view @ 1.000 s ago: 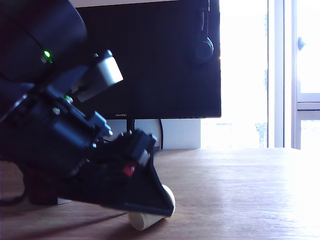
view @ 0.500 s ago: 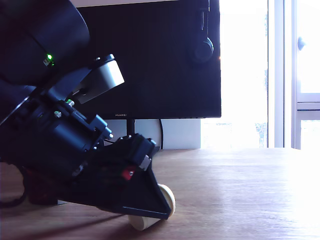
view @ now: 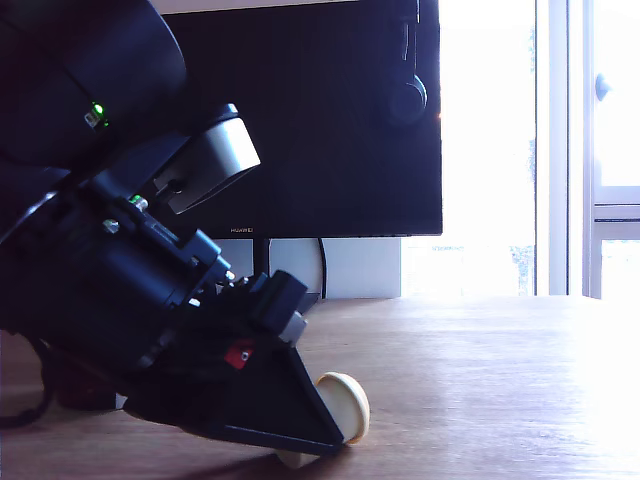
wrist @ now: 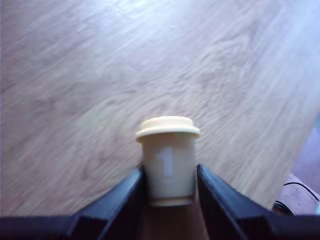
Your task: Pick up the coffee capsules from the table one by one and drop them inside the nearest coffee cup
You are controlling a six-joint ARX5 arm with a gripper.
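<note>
My gripper (view: pixel 330 425) is low over the wooden table (view: pixel 480 390) at the exterior view's lower left. It is shut on the cream-yellow coffee capsule (view: pixel 345 408), whose flanged rim sticks out past the black finger. In the wrist view the capsule (wrist: pixel 169 160) sits squeezed between both dark fingers (wrist: pixel 125 197), rim pointing away from the camera, with the table (wrist: pixel 75 100) beneath. A dark maroon patch (view: pixel 80 388) behind the arm may be the coffee cup; the arm hides most of it.
A black monitor (view: pixel 330 130) on a stand fills the back of the desk, with headphones (view: pixel 408 98) hung on it. A bright window (view: pixel 590 150) is at the exterior view's right. A thin cable (wrist: pixel 300 187) lies near the table's edge in the wrist view.
The gripper has shifted a little to the exterior view's right, taking the capsule along. The capsule's rim now shows further right and its body is more covered by the finger. The wrist has stayed at about the same height.
</note>
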